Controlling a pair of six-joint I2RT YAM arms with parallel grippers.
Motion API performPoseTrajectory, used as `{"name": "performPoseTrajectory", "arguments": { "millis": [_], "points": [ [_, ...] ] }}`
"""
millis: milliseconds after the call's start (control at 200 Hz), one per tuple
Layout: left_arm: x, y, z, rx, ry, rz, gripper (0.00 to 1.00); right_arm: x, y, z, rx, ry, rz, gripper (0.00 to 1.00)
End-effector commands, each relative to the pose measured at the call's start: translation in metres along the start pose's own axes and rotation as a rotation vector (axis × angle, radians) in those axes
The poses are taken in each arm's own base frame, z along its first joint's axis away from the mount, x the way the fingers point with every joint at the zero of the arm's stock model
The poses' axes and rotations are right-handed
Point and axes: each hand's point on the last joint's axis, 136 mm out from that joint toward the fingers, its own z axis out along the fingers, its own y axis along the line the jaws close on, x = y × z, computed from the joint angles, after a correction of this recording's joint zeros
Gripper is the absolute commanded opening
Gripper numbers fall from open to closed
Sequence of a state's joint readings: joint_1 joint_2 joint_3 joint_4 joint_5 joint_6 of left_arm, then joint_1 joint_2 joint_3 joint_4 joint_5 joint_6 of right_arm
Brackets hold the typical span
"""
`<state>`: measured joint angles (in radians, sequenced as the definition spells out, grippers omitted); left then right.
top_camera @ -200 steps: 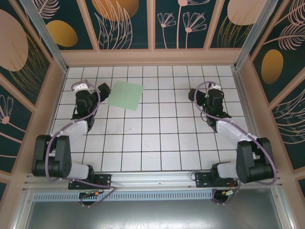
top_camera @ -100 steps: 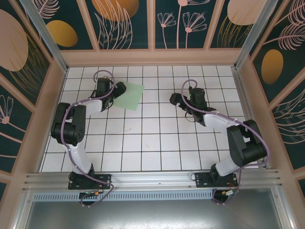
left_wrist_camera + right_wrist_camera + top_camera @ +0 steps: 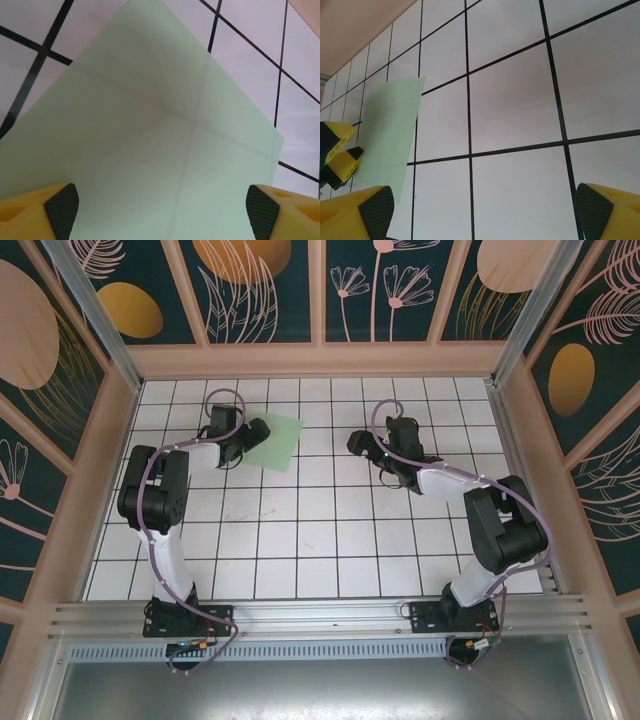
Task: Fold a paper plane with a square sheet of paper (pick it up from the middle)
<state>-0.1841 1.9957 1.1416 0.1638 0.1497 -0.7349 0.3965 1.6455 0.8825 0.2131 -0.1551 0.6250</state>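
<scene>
Green paper (image 3: 150,145) beneath left hand (image 3: 162,209).

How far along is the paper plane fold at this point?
Barely begun. Done: nothing folded. The square sheet of paper lies flat on the table with no crease visible. In hand: the left pincer hovers open over the sheet without gripping it, and the right pincer is open, apart from the sheet and facing it. Left: the pickup and every fold.

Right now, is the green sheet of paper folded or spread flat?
Spread flat: the square sheet of paper lies as one whole square on the table, with no fold visible.
</scene>
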Motion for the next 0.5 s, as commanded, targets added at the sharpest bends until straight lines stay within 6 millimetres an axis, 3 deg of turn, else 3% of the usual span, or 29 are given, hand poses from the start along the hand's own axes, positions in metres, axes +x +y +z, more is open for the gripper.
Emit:
{"name": "performPoseTrajectory", "arguments": {
  "millis": [0,125,155,290,395,495],
  "points": [
    [0.063,0.015,-0.005,-0.038,0.190,-0.064,0.86,0.000,0.003,0.003,0.022,0.018,0.027,0.91],
    [0.089,0.002,-0.021,0.002,0.233,-0.093,0.82,0.009,-0.001,0.007,0.061,0.042,0.054,0.80],
    [0.103,0.007,-0.026,-0.002,0.256,-0.105,0.81,0.013,0.000,0.009,0.065,0.052,0.060,0.77],
    [0.130,-0.008,-0.047,0.077,0.293,-0.134,0.80,0.036,0.013,0.020,0.069,0.111,0.048,0.66],
    [0.127,-0.027,-0.062,0.165,0.289,-0.134,0.79,0.051,0.031,0.032,0.050,0.158,0.003,0.60],
    [0.103,-0.040,-0.076,0.172,0.221,-0.085,0.82,0.065,0.052,0.048,0.032,0.209,-0.073,0.55]
  ]
}}
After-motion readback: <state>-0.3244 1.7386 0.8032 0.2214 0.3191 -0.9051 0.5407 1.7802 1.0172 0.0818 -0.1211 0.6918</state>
